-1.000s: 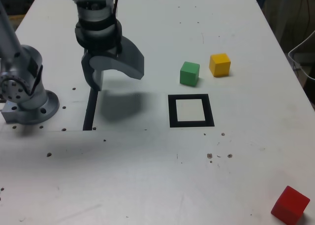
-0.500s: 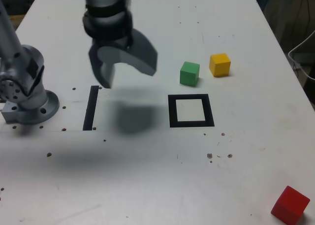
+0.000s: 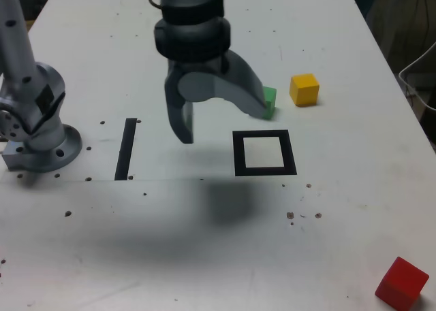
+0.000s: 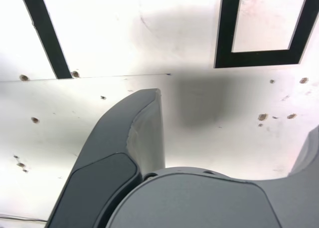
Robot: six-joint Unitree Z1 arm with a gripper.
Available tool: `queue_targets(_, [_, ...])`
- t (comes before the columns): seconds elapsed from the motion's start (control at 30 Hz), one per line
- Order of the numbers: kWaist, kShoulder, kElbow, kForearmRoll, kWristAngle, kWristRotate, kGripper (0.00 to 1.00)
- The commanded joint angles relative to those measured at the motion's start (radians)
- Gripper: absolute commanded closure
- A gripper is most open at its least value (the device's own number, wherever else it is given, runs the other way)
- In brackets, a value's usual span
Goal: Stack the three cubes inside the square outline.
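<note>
Gripper (image 3: 218,117): I am swinging my gripper across the table (image 3: 204,256), away from the straight black tape strip (image 3: 125,148) where it was hanging a second ago and toward the exterior view's right; its jaws are spread wide and are carrying nothing.

Green cube (image 3: 270,101): it is sitting just beyond the square outline, on its far side, now half hidden behind my nearer jaw in the exterior view; it is not moving from its earlier spot, and I cannot tell whether the jaw is touching it.

Yellow cube (image 3: 304,89): it is resting just beside the green one, toward the exterior view's right, untouched.

Red cube (image 3: 402,284): it is lying well apart from the others, at the near corner on the exterior view's right.

Square outline (image 3: 264,153): its white interior is standing bare; the wrist view is showing two corners of the frame (image 4: 259,58) ahead of my open jaws, with no cube in sight there.

Meaning for the task: I am judging this as the approach to the first pick, most likely the red cube, since I am moving toward its corner. No cube is stacked yet, so all three placements are remaining.

Next call: I am needing to come down with the jaws either side of the cube before closing.
</note>
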Motion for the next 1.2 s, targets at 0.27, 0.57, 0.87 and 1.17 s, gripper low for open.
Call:
queue_targets(0.27, [-0.049, 0.09, -0.123, -0.021, -0.072, -0.109, 0.01])
queue_targets(0.57, [-0.09, 0.16, -0.191, -0.034, -0.107, -0.278, 0.01])
queue_targets(0.87, [-0.141, 0.267, -0.352, -0.026, -0.098, -0.451, 0.01])
queue_targets(1.17, [-0.178, 0.418, -0.57, 0.064, -0.089, -0.54, 0.02])
